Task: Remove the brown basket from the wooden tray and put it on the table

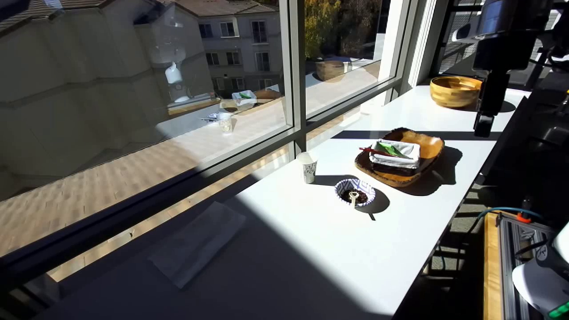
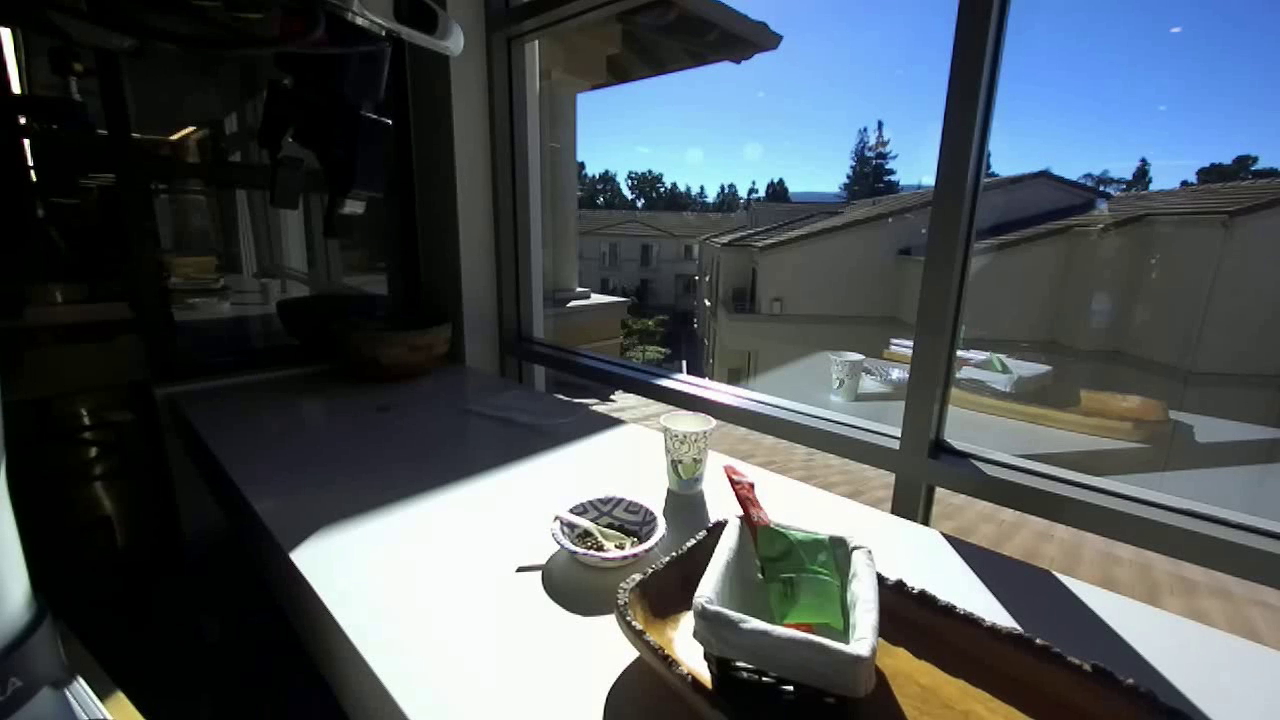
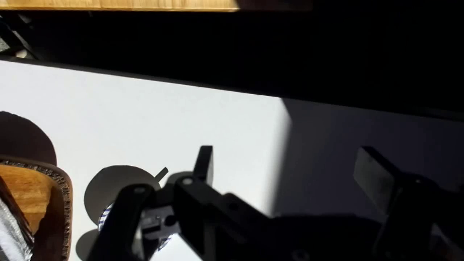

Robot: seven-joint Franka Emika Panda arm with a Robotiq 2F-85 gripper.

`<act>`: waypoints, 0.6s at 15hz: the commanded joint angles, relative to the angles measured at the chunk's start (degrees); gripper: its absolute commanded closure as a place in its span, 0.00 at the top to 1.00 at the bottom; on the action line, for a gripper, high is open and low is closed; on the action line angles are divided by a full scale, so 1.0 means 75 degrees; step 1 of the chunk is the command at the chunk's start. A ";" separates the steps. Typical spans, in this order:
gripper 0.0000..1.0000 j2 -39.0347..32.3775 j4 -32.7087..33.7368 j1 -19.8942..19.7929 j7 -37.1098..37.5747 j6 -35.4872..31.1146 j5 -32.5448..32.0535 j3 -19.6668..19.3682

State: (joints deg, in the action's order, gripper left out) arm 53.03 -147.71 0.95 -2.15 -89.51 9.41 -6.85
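Observation:
The brown basket has dark sides and a white cloth lining, and holds green and red packets. It sits inside the wooden tray, towards one end. In an exterior view the basket and tray are at the lower right. The wrist view cuts off the basket and tray at the left edge. The white table carries them. My gripper is open and empty, above the table and away from the basket. It hangs high in both exterior views.
A patterned bowl with a spoon stands beside the tray, near a paper cup. A round wooden bowl stands beyond the tray. A napkin lies in shadow. The window frame runs along one side.

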 commanded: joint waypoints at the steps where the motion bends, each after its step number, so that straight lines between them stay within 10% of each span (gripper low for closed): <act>1: 1.00 -0.0025 0.0019 -0.0174 -0.0110 0.0034 0.0083 0.0116; 9: 1.00 -0.0792 -0.0086 -0.0889 -0.0221 -0.1579 -0.2489 0.0250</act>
State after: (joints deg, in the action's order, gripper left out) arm 50.75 -147.80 -3.37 -2.41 -95.38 -2.71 -5.56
